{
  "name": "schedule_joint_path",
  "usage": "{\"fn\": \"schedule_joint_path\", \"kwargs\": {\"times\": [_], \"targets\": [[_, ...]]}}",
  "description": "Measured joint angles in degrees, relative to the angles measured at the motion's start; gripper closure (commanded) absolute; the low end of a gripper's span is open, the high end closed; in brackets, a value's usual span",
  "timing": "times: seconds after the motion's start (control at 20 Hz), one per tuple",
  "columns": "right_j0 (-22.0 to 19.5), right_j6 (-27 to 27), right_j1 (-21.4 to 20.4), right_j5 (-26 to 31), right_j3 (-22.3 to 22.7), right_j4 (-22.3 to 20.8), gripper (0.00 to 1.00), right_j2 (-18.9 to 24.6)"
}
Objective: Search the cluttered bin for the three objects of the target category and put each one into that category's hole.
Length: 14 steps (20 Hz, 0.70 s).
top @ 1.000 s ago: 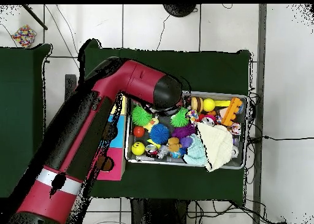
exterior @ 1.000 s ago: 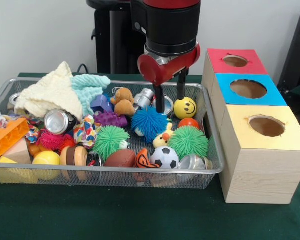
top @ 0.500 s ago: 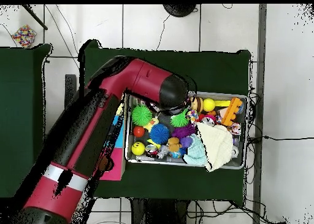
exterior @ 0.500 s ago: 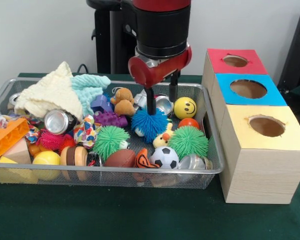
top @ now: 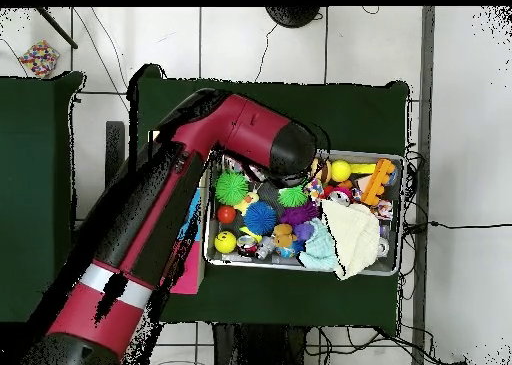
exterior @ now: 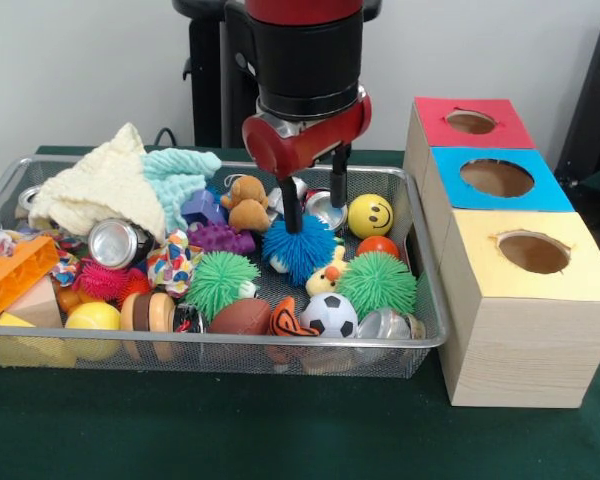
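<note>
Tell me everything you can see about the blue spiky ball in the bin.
The blue spiky ball is round, covered in soft-looking rubbery bristles, bright blue. It lies mid-bin among the clutter, beside a purple toy and above a yellow duck. The gripper stands nearer the front camera than it with jaws open, one finger passing in front of it in the view. From overhead it shows next to the green spiky ball.

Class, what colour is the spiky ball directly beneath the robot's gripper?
The spiky ball under the gripper is green, clearest in the overhead view.

The claw [exterior: 315,205] has shifted left across the bin. It has stayed at the same height, one finger now in front of the blue spiky ball [exterior: 300,248].
</note>
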Motion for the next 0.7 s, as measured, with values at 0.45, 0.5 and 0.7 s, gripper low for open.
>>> {"fn": "schedule_joint_path", "kwargs": {"times": [0.45,0.5,0.7], "targets": [[-0.5,0.0,0.0,0.0,-1.8,3.4,0.0,0.0],[-0.6,0.0,0.0,0.0,-2.3,3.7,0.0,0.0],[-0.5,0.0,0.0,0.0,-3.3,4.6,0.0,0.0]]}}
